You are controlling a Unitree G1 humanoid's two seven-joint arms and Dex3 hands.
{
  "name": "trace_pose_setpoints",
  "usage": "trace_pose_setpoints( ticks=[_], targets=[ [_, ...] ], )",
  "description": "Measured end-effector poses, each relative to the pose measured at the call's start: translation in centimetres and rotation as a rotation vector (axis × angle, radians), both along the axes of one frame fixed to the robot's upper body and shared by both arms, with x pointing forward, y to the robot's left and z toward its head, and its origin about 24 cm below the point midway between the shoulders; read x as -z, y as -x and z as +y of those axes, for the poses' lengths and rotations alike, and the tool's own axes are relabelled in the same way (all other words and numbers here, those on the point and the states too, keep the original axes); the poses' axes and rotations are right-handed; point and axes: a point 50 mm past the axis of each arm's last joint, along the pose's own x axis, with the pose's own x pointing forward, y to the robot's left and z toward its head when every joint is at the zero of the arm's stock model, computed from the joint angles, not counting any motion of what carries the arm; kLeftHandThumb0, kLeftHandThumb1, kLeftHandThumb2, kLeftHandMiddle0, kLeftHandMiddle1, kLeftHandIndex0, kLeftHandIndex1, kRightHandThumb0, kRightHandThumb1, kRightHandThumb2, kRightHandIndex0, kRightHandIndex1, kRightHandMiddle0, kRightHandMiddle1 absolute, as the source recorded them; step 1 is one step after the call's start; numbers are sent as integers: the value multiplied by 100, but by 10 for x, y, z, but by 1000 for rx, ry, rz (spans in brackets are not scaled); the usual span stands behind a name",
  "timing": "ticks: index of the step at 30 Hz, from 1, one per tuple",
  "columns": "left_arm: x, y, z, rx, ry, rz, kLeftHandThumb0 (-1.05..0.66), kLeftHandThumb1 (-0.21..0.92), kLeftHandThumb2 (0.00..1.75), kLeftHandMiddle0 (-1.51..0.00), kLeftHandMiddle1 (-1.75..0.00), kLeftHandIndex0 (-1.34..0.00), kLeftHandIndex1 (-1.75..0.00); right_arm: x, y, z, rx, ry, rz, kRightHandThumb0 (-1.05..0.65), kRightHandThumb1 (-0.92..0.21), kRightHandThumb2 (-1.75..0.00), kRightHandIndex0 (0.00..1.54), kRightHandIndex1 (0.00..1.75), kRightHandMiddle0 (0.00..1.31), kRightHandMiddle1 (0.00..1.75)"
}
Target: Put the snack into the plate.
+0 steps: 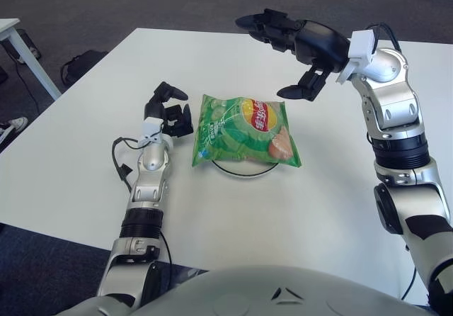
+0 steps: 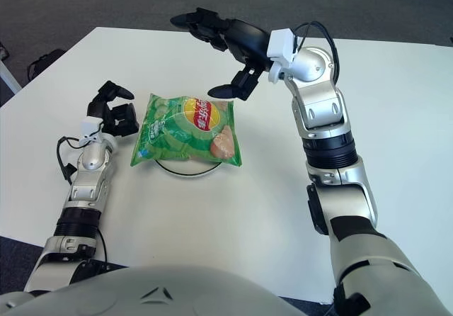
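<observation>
A green snack bag (image 1: 244,132) lies flat on top of a plate (image 1: 244,169), covering nearly all of it; only the plate's dark front rim shows below the bag. My right hand (image 1: 287,50) hangs in the air above and behind the bag, fingers spread, holding nothing. Just left of the bag, my left hand (image 1: 168,114) sits with its fingers loosely apart and nothing in them.
The white table (image 1: 85,153) runs wide on every side of the plate. A black cable (image 1: 119,161) loops beside my left forearm. Past the table's far left corner stand a white table leg (image 1: 21,54) and a dark bag on the floor (image 1: 74,64).
</observation>
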Motion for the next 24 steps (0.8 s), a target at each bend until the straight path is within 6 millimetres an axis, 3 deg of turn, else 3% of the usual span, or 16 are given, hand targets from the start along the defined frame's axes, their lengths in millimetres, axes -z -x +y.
trace_pose_setpoints(
  ticks=[24],
  targets=[
    [5,-3,-1,8,-29,42,-46,37,125,-131,-175,-57,-175,7,-7,0,-4,-4,22,-60,-20,-104,0,0,0,34]
  ],
)
